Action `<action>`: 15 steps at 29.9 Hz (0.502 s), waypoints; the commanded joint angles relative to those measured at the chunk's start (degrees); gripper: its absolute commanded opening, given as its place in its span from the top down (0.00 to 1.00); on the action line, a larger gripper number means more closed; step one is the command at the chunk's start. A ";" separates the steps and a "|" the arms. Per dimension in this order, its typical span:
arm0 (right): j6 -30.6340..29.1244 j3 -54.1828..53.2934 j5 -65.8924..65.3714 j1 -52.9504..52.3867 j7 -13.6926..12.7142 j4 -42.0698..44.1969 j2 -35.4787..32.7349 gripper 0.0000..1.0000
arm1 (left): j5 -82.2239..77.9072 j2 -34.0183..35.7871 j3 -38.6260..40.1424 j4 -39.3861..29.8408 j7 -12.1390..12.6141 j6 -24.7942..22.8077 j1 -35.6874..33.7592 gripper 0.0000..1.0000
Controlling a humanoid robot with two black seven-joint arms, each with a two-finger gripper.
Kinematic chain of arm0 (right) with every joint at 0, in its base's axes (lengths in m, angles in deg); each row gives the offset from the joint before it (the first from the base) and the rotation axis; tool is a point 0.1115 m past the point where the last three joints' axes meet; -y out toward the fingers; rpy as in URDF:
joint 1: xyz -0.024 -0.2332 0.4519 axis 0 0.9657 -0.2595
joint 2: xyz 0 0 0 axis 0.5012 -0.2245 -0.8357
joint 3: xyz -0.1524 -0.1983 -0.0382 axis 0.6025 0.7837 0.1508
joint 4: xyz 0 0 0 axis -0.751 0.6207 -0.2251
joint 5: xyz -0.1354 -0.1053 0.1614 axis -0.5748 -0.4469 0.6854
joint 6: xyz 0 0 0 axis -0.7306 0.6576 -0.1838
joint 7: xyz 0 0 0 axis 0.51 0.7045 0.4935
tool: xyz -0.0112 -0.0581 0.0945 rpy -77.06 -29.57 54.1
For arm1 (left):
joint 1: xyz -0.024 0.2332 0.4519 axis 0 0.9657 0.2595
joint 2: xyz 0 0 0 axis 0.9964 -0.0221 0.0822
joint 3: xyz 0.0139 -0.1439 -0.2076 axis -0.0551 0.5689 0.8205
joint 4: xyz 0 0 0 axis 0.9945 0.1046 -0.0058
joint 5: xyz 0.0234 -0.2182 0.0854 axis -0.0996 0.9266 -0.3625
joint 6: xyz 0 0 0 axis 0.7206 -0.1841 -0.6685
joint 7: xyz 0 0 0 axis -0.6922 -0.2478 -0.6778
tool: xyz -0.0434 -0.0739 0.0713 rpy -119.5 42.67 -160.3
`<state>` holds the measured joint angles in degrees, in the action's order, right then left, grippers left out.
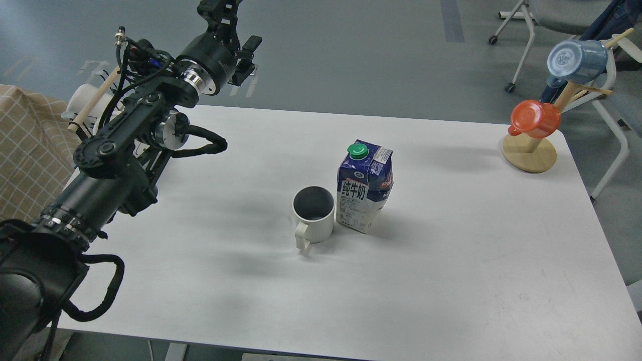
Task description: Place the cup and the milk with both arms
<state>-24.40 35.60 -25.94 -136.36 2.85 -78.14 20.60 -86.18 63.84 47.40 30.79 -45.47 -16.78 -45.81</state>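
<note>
The white table (pixel 451 260) fills most of the head view, with a checked cloth (pixel 25 150) just off its left edge. The left arm (pixel 110 165) reaches up from the lower left corner and ends high over the table's far left corner, where the left gripper (pixel 220 12) is partly cut off by the top edge of the view; its jaws stand open. The right arm and its gripper are out of sight. The milk carton (pixel 365 188) stands upright near the middle of the table, well below and to the right of the left gripper's jaws, its green cap (pixel 358 150) on top. The cup (pixel 313 215) stands just beside the carton on its left, nearly touching it, handle toward the viewer, also far from the jaws. At the far right corner a wooden stand (pixel 530 153) carries an orange cup (pixel 535 118) and, higher up, a blue cup (pixel 577 61). White mugs (pixel 88 100) hang on a rack behind the left arm.
</note>
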 commanded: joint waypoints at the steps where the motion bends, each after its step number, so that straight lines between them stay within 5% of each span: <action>1: -5.04 -0.15 6.38 0.15 0.01 1.15 3.64 0.03 | 3.08 -0.01 0.26 4.12 -1.24 -5.40 -1.08 0.02; 7: -9.25 -0.42 13.50 6.64 0.01 0.80 12.50 0.01 | 11.88 -2.29 0.35 13.25 -1.42 -12.26 -1.17 0.02; 12: -18.12 -0.50 13.59 10.96 0.01 1.15 14.98 0.00 | 11.79 -2.65 -0.09 15.20 -3.43 -16.09 -0.99 0.02; 15: -18.15 -0.42 13.15 11.58 0.01 1.50 16.12 0.00 | 11.79 -2.91 -0.09 15.29 -4.40 -16.09 -0.82 0.02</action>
<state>-41.70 35.13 -12.42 -125.69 2.85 -76.95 35.69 -74.40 61.09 47.39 45.85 -49.01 -32.40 -46.79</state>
